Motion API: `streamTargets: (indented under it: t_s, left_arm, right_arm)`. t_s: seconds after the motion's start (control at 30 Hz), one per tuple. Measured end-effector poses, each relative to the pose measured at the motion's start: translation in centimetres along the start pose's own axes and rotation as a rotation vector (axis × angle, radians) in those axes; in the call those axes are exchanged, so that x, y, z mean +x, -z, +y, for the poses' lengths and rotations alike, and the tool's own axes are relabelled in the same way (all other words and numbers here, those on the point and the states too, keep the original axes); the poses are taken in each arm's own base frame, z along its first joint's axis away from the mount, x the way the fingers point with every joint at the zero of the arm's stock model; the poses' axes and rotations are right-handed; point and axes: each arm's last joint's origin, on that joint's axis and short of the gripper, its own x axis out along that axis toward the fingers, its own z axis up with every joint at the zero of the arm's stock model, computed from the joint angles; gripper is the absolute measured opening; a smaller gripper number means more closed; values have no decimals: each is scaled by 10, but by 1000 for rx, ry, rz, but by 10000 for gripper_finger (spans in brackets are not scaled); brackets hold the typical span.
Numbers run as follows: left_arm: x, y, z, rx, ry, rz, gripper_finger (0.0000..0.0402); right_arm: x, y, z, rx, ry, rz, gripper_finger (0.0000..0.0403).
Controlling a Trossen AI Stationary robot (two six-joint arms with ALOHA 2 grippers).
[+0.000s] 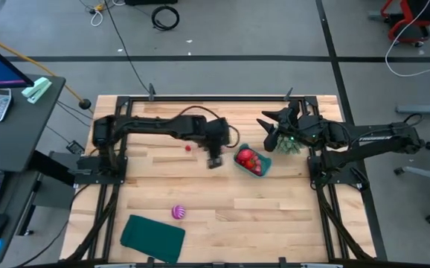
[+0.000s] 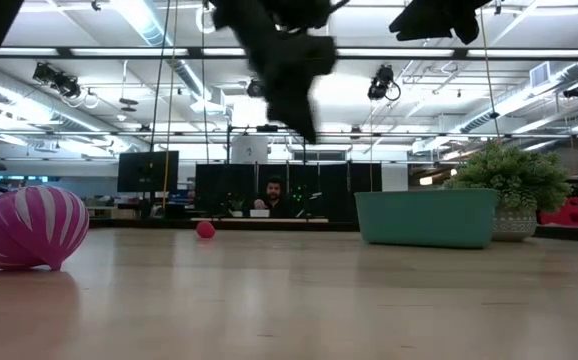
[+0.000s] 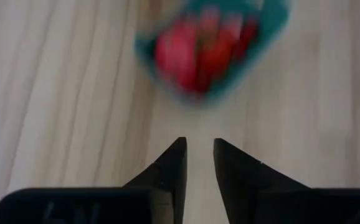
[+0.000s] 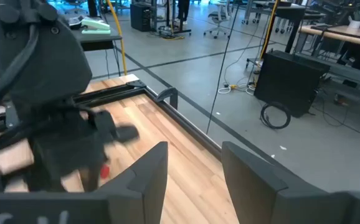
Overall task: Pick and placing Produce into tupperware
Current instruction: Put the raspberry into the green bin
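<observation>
The teal tupperware (image 1: pixel 253 162) stands on the table right of centre and holds several red fruits (image 1: pixel 249 159). It shows blurred in the left wrist view (image 3: pixel 212 50). My left gripper (image 1: pixel 215 158) hangs above the table just left of the tub, fingers (image 3: pixel 198 149) a narrow gap apart and empty. One tiny red piece (image 1: pixel 188 147) lies left of it. The purple-and-pink striped ball (image 1: pixel 178 212) rests on the table near the front. My right gripper (image 1: pixel 269 123) is open and empty, raised beside the green bushy clump (image 1: pixel 286 141).
A flat dark teal sheet (image 1: pixel 153 234) lies at the table's front left. The bushy clump (image 2: pixel 509 180) stands just behind and to the right of the tub. Bare wood lies between the ball and the tub. A person sits far behind the table (image 2: pixel 272 195).
</observation>
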Motion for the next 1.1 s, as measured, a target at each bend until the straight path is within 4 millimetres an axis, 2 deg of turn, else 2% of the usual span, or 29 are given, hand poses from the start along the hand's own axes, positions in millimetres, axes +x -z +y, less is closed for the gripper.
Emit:
streamTargets:
  t_s: [0.2, 0.33, 0.47, 0.6, 0.73, 0.87, 0.97, 1.1]
  left_arm:
    - [-34, 34, -6, -24, -31, 349, 66]
    - [-48, 50, -14, -24, -147, 510, 52]
    - [-68, 58, -20, -39, -313, 558, 38]
    - [-103, 60, -24, -105, -359, 470, 29]
    - [-147, 63, -28, -155, -373, 323, 24]
    - [-188, 80, -28, -201, -418, 144, 23]
    - [-197, 108, -26, -245, -382, 27, 23]
    - [-183, 156, -21, -290, -311, -130, 23]
  right_arm:
    - [0, 1, 0, -3, 1, 5, 159]
    - [0, 1, 0, -4, 1, 6, 159]
    - [0, 1, 0, -4, 1, 7, 159]
    - [0, 1, 0, -7, 2, 11, 159]
    - [0, 2, 0, -9, 2, 15, 159]
    - [0, 2, 0, -9, 2, 15, 159]
    - [0, 2, 0, -9, 2, 15, 159]
    - [0, 1, 0, -6, 2, 11, 159]
